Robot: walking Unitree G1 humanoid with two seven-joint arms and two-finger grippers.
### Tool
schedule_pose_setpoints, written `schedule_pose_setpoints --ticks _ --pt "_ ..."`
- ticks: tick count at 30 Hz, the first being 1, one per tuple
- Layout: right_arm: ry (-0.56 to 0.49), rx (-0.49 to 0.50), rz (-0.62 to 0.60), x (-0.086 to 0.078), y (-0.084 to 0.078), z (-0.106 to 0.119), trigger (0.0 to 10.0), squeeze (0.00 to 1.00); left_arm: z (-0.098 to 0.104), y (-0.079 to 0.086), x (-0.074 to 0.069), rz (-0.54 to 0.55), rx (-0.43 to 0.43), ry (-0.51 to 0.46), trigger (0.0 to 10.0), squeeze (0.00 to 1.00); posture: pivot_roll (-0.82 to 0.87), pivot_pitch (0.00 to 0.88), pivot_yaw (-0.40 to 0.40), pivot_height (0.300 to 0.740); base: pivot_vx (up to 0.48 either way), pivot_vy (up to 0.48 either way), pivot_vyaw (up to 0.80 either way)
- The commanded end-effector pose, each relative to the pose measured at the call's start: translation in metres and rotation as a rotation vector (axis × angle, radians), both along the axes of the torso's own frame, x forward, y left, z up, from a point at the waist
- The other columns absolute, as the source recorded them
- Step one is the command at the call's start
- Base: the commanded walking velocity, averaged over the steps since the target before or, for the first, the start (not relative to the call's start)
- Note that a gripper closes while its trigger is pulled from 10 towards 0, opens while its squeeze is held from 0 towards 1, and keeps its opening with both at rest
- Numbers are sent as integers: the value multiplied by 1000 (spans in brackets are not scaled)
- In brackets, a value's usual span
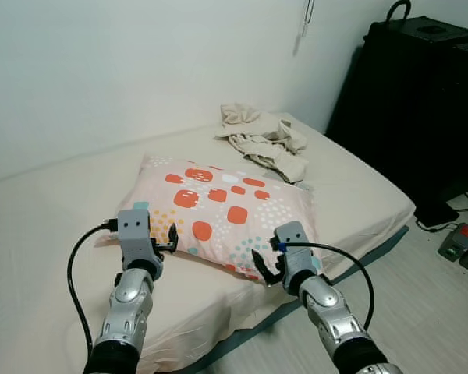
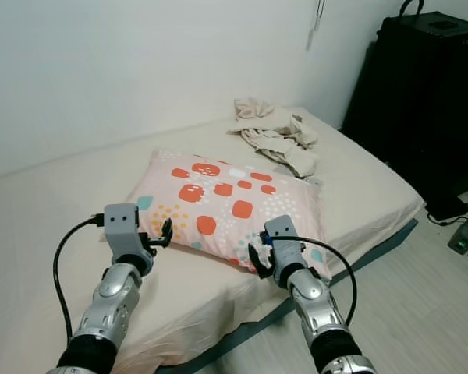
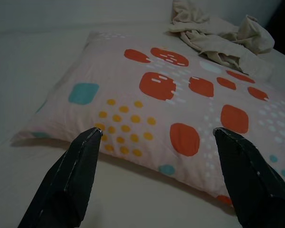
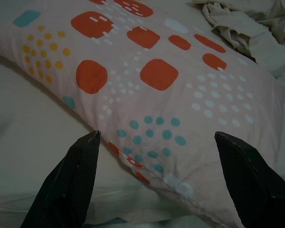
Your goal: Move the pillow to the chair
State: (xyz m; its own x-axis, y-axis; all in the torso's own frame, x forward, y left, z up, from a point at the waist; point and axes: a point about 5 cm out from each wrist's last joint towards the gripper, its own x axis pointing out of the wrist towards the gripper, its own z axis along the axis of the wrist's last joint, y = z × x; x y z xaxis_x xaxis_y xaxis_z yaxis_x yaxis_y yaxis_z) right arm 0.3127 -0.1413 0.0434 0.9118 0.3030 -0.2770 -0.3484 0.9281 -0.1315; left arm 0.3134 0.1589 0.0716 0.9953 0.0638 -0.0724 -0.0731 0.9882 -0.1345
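Flanking pillow (image 1: 226,210), grippers spread, contact unclear

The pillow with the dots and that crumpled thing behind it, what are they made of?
The pillow looks like soft matte woven cloth, probably cotton, printed with orange, yellow and teal shapes; it puffs up and has a flat sewn edge. The crumpled beige cloth looks like thin, limp fabric, since it falls into many small folds.
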Motion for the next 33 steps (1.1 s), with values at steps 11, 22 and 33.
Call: schedule_pose_setpoints --ticks 11,22,33 --pt "20 -9 14 -3 0 -5 10000 0 -2 0 -4 5 -14 -5 10000 0 -65 81 -34 740 318 0 0" --pt "20 -14 19 -2 -1 -4 10000 0 -2 3 -3 34 -4 -5 10000 0 -70 75 -42 740 0 0 0" --pt "14 -9 17 1 1 -2 10000 0 -2 2 -3 24 8 -7 10000 0 -64 64 -33 740 0 0 0"
